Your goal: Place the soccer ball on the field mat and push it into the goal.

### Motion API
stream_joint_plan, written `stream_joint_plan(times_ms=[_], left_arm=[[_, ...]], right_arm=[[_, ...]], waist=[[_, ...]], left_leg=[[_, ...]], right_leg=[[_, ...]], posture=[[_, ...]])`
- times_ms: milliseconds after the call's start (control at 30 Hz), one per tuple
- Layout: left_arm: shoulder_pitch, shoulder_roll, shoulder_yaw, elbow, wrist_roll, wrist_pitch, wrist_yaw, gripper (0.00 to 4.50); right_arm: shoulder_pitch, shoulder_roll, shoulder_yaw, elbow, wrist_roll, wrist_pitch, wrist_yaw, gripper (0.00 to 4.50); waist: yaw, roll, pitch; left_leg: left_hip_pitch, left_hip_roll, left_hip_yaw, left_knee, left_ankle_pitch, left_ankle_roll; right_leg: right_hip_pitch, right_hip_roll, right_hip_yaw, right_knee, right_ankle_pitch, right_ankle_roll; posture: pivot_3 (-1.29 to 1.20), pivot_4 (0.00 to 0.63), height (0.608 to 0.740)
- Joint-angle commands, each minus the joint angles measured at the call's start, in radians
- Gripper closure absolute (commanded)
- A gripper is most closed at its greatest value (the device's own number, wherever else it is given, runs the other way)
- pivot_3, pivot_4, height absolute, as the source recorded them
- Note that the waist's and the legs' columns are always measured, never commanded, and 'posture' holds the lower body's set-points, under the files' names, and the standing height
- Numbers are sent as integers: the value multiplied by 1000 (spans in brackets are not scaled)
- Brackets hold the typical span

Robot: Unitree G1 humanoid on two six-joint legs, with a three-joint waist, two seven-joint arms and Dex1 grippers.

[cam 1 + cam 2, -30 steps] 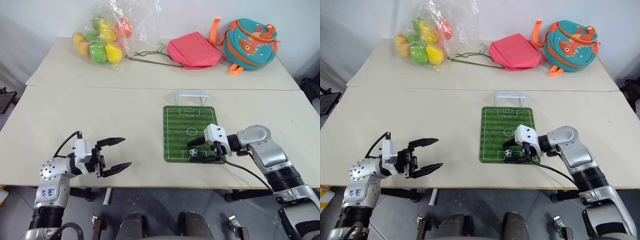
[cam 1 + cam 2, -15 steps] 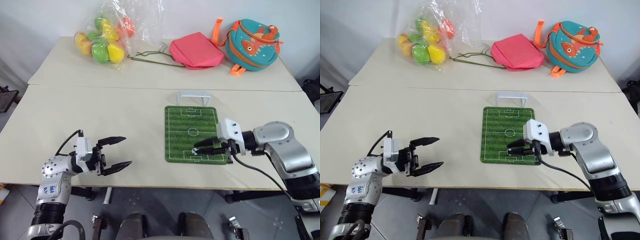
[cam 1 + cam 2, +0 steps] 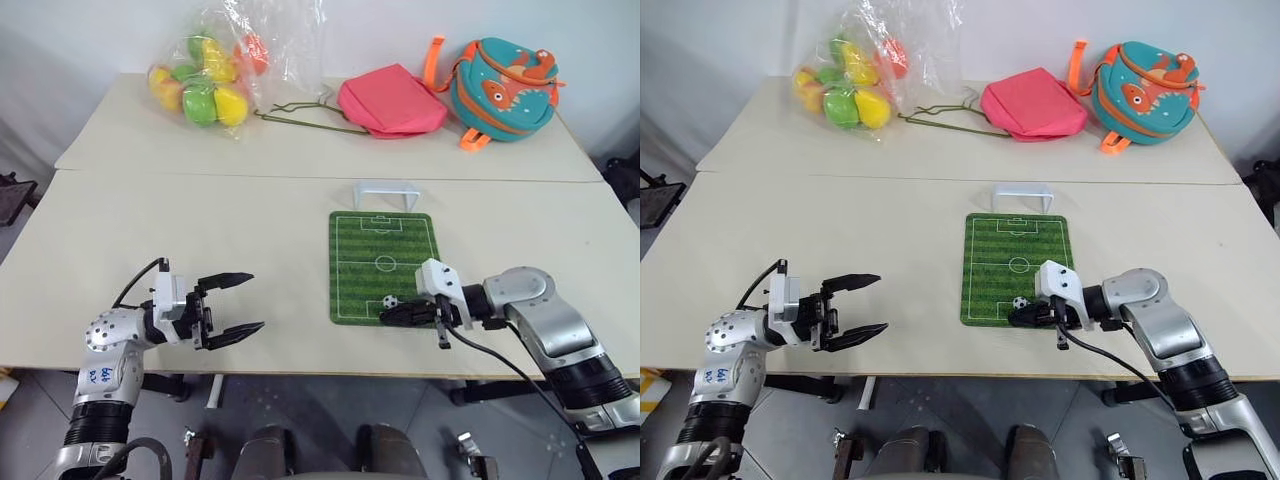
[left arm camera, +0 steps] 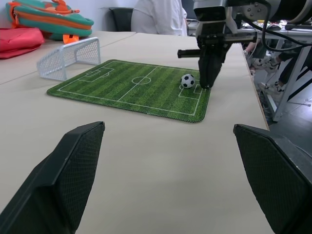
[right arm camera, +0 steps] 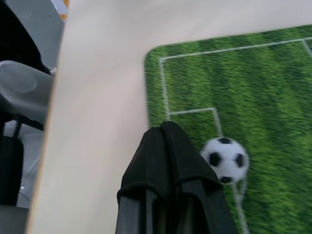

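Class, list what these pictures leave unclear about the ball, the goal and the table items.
- Soccer ball: right wrist view, whether the shut right gripper touches it; blur.
- Goal: head views, netting too small to see.
- Bagged toy fruit: count hidden by crumpled plastic.
- Backpack: left wrist view, cut off by the edge.

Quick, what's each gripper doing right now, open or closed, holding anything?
Left gripper: open, empty.
Right gripper: closed, holding nothing, beside the soccer ball.
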Motion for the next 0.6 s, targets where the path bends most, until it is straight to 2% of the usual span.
stream_joint_plan(times_ms=[33,200,333,600], left_arm=[[2,16,12,-18,-11,-5,-4,0],[-6,13,9,-12,-8,-8,-1,0],[-25,9,9,5,-6,-12,4,0],[-67,-24,36,36,-18,-9,66,0]], right_arm=[[-61,34,-11,94,-31,-50,-51,4485],[-236,75,-74,298,-69,-133,-150,4485],[-336,69,-136,358,-62,-149,-219,4485],[-307,33,-216,303,-22,-104,-239,4485]], waist=[[-1,0,0],[-12,0,0],[-19,1,0],[-23,1,0]], left_leg=[[0,0,0,0,0,0],[0,0,1,0,0,0],[0,1,-1,-1,0,0],[-1,0,-2,-1,0,0]], right_leg=[[0,0,0,0,0,0],[-1,0,0,1,0,0],[-1,0,-1,1,0,0],[-1,0,-1,1,0,0]], posture=[[0,150,740],[0,150,740],[0,150,740],[0,150,740]])
